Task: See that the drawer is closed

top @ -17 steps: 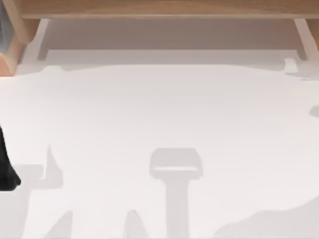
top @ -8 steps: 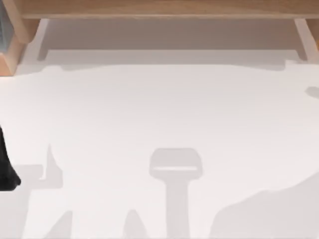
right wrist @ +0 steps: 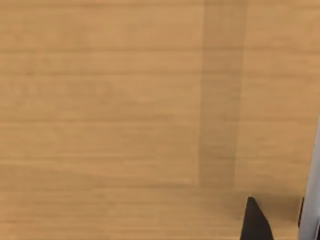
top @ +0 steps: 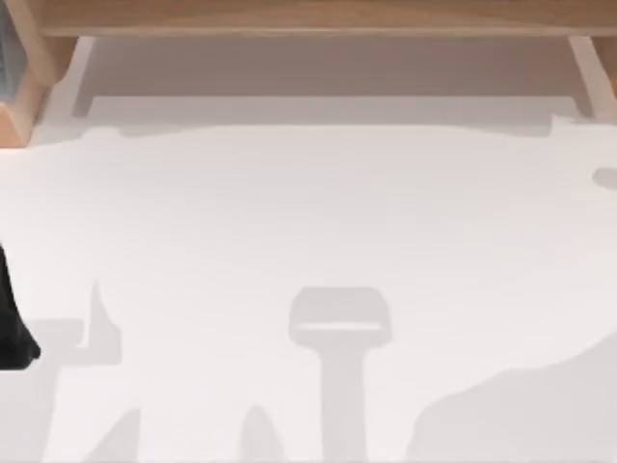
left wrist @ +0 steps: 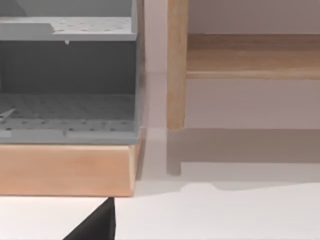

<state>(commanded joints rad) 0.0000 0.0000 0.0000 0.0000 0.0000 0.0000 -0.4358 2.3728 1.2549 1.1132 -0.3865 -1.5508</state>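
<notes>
Barely shifted from half a second ago: arm shadow [top: 521, 415] on white table [top: 308, 212], lower right. Right gripper [right wrist: 256, 222] close against wood-grain panel [right wrist: 100, 100]; unclear whether part of drawer. Left gripper [left wrist: 97, 225] parked at table's left, facing grey perforated rack [left wrist: 65, 75] on wooden base [left wrist: 65, 170]. Clenched or released: cannot tell for either.

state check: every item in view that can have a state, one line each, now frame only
wooden shelf unit: standing along the table's far edge, on legs.
grey perforated rack: seated on a wooden base, tiers look bare.
wood panel: close in front of the right wrist camera; drawer or not, cannot tell.
left gripper: at the table's left edge.
right gripper: near the wood panel.
</notes>
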